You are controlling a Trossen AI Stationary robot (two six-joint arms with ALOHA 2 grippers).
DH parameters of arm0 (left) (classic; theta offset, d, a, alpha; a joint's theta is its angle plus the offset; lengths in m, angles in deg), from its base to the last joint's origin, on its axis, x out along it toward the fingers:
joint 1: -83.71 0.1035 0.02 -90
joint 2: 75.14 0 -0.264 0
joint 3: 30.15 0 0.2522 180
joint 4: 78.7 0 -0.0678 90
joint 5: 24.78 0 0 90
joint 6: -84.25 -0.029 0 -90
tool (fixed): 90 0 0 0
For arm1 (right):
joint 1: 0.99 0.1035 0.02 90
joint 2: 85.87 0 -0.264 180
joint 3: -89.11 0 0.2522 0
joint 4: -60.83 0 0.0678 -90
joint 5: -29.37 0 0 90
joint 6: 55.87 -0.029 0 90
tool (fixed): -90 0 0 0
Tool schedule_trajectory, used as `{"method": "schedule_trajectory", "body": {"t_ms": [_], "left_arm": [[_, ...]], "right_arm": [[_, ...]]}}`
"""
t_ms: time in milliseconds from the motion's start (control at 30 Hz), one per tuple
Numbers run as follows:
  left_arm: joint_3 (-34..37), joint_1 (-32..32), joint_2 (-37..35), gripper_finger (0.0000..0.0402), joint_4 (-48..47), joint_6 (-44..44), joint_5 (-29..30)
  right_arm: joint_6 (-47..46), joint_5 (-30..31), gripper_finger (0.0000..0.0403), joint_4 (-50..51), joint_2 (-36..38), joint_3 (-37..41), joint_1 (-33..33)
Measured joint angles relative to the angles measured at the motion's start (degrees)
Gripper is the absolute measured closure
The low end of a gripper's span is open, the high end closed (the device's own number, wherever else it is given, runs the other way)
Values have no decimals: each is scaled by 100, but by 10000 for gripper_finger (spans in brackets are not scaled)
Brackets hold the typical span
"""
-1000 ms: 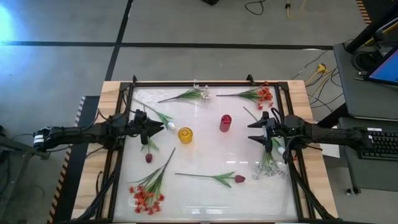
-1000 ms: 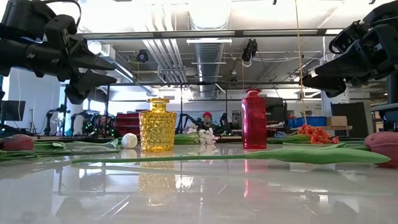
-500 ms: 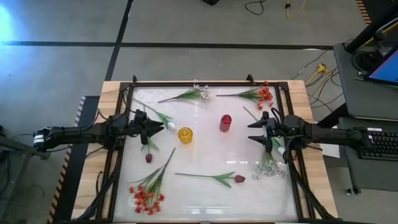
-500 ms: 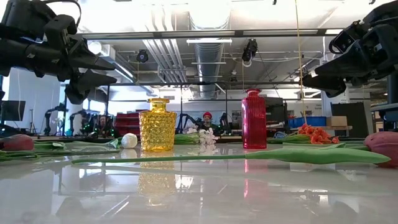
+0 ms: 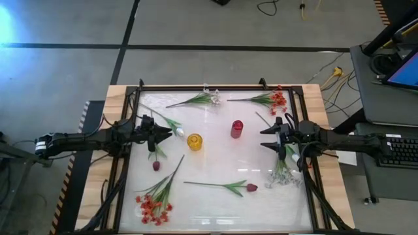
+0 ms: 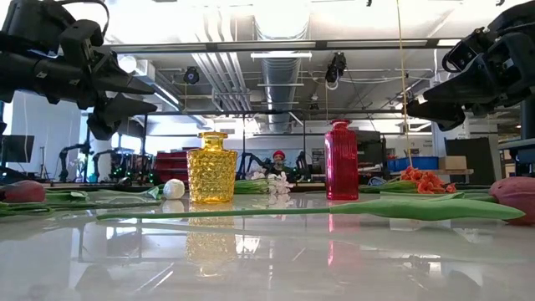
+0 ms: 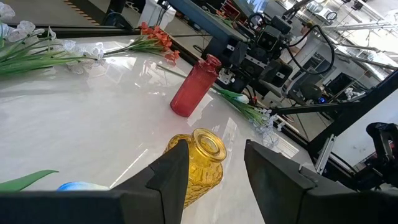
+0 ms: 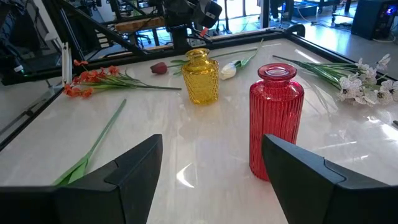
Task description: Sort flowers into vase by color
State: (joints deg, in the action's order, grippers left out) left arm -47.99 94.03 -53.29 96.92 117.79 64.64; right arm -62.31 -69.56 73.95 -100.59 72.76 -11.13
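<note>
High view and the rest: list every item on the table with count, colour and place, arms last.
Yellow vase: one, amber glass, table centre.
Red vase: one, right of the yellow one.
Red-orange sprays: two, far right and near left.
White sprays: two, far middle and right edge.
Dark red tulips: two, near centre and left.
White tulip buds: two, beside the left claw and under the right arm.
Left claw: open, empty, above the table.
Right claw: open, empty.

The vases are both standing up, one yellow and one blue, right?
Not quite. Both stand upright, but none is blue: beside the yellow vase is a red vase. The low view shows it best.
</note>
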Motion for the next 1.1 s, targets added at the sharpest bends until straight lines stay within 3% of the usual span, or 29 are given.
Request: {"method": "schedule_trajectory", "body": {"t_ms": [133, 233, 367, 533, 733, 933, 1100], "left_arm": [[0, 2, 0, 254, 18, -58, 5], [-2, 17, -2, 254, 358, -610, 271], [-2, 17, 2, 254, 951, 6, 457], [-2, 17, -7, 254, 1293, 323, 452], [-2, 17, 0, 254, 1738, 348, 452], [-2, -201, 156, 254, 2785, 670, -123], [-2, -847, 578, 254, 4330, 132, -299]], "right_arm": [[0, 0, 138, -2, 0, 0, 0], [2, 0, 138, -2, 0, 0, 0], [-53, 0, 138, -6, 0, 0, -1], [-1702, 3, 138, -221, 2, -2, -2], [-1607, 30, 138, -1064, 0, -2, 0], [-1809, -702, 138, -1893, 0, -2, 3], [-2284, -1128, 138, -1929, -22, -89, 13]]}}
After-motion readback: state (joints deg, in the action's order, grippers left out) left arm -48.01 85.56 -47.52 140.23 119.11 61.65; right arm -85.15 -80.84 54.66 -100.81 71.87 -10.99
